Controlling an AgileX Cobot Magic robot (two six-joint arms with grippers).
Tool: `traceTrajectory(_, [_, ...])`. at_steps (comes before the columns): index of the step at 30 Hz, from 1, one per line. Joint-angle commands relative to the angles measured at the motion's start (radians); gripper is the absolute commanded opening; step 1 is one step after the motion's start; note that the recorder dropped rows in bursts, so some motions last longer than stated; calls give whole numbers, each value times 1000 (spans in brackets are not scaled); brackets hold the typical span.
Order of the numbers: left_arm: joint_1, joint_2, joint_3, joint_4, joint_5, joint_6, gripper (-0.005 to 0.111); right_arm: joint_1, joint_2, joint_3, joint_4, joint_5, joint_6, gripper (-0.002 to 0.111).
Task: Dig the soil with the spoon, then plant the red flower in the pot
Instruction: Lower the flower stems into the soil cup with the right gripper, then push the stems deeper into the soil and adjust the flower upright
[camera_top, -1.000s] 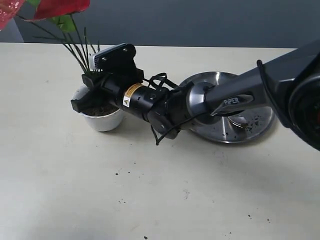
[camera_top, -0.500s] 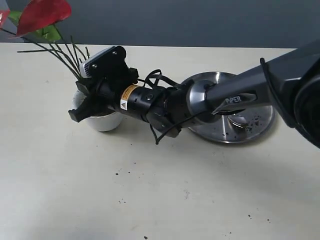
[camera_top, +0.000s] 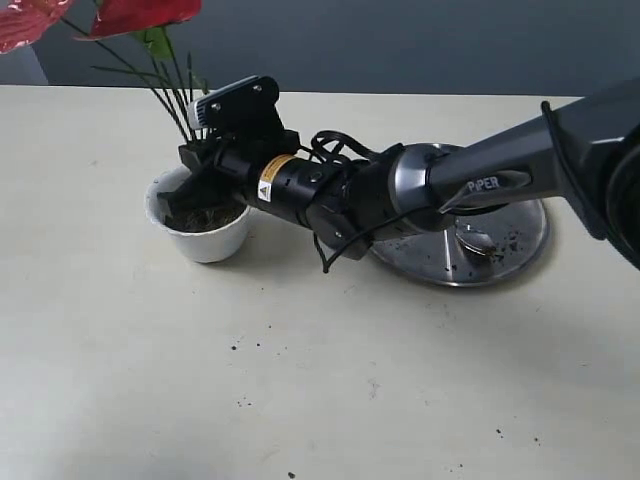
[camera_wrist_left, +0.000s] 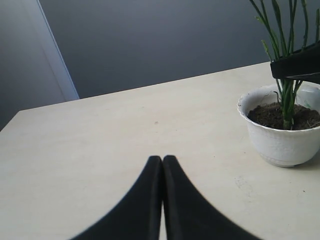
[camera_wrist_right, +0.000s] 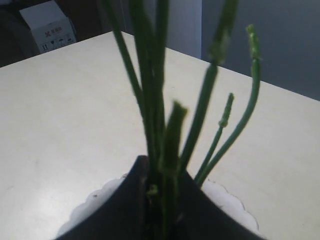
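Note:
The red flower (camera_top: 140, 12) stands with its green stems (camera_top: 180, 90) reaching down into the small white scalloped pot (camera_top: 205, 240). Dark soil (camera_top: 210, 216) fills the pot. My right gripper (camera_top: 192, 188) hangs just over the pot, shut on the stem bundle (camera_wrist_right: 155, 100) low down, with the pot rim (camera_wrist_right: 231, 204) showing under its fingers. The spoon (camera_top: 478, 240) lies in the steel plate, partly hidden by the arm. My left gripper (camera_wrist_left: 162, 159) is shut and empty above bare table; beside it sit the pot (camera_wrist_left: 282, 140), soil (camera_wrist_left: 270, 115) and stems (camera_wrist_left: 286, 95).
The wide steel plate (camera_top: 515, 255) sits right of the pot, dusted with soil crumbs, and the right arm reaches across it. More crumbs (camera_top: 240, 345) are scattered on the table in front. A grey wall runs behind the table's far edge.
The flower leaned left half a second ago and now stands more upright. The right gripper has swung back right and slightly up, still holding the stems over the pot.

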Motion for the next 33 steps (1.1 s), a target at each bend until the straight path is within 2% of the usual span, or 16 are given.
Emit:
traceTrajectory(1, [-2, -4, 2, -4, -6, -5, 0, -11, 60, 37, -47, 319, -19, 0])
traceTrajectory(20, [-2, -4, 2, -4, -6, -5, 0, -11, 60, 37, -198, 451, -22, 0])
traceTrajectory(33, [-2, -4, 2, -4, -6, -5, 0, -37, 70, 35, -210, 496, -20, 0])
